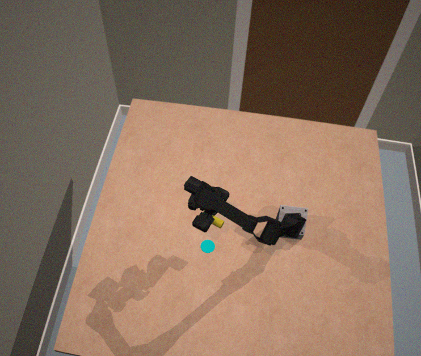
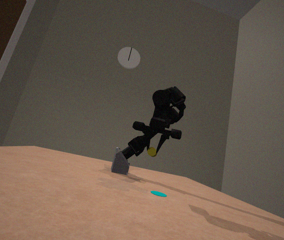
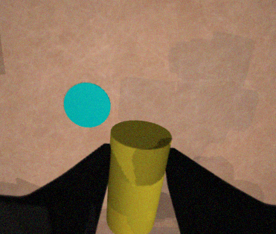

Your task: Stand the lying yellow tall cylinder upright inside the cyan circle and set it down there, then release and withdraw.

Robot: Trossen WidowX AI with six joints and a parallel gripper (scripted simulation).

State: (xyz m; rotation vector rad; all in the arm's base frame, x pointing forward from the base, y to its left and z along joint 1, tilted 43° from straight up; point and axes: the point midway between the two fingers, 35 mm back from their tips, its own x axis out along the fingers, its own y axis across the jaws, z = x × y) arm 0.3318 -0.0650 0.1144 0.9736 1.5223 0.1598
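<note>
The yellow tall cylinder point(image 1: 218, 221) point(image 2: 151, 151) point(image 3: 136, 173) is held in the air, well above the table and not upright. One flat end faces the exterior view, and its side shows in the top view. My gripper point(image 2: 152, 151) point(image 3: 138, 153) is shut on it, with one fingertip on each side near one end in the wrist view. The fingertips are hidden under the arm in the top view. The cyan circle point(image 1: 207, 246) point(image 2: 158, 193) point(image 3: 87, 105) lies flat on the table with nothing on it, beyond and left of the cylinder in the wrist view.
The arm's grey base plate point(image 1: 293, 210) point(image 2: 120, 166) stands on the tan table point(image 1: 299, 160) point(image 2: 59, 193). The arm reaches from it over the table. Shadows of the arm fall across the table. A round white clock-like disc point(image 2: 124, 58) hangs on the wall.
</note>
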